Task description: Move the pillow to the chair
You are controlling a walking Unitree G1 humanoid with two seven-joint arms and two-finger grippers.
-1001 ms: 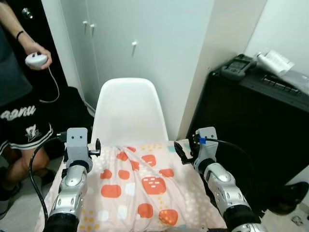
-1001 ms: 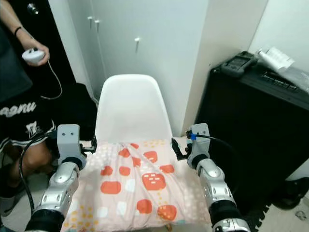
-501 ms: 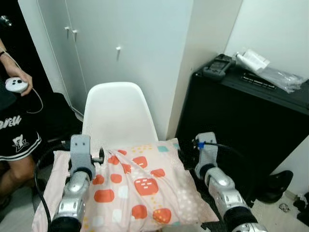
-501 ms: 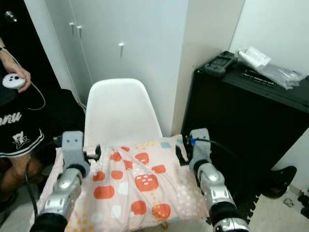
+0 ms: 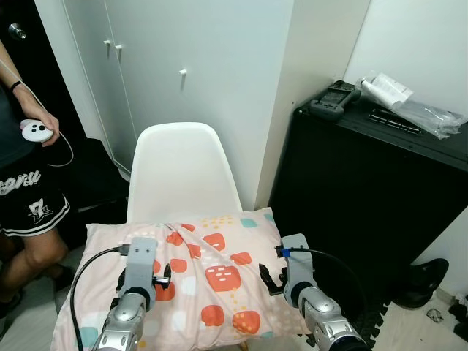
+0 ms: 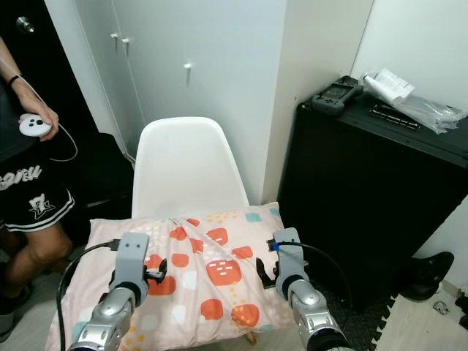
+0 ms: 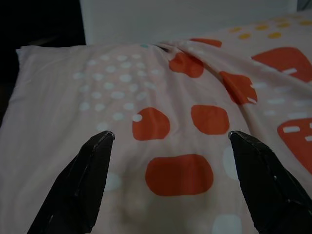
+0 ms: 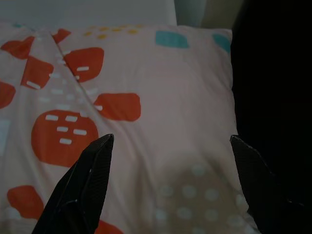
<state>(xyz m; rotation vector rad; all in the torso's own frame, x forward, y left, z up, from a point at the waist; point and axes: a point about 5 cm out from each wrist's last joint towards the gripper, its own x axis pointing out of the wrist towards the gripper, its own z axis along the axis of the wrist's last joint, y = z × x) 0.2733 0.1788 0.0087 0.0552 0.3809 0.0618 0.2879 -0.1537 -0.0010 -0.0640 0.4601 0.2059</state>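
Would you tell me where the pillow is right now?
The pillow lies on the white chair's seat, left of the black cabinet, under both open grippers.

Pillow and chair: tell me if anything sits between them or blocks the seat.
Nothing visible does. The pillow already lies across the seat of the white chair, its far edge near the backrest. The left gripper and right gripper are open above it, holding nothing.
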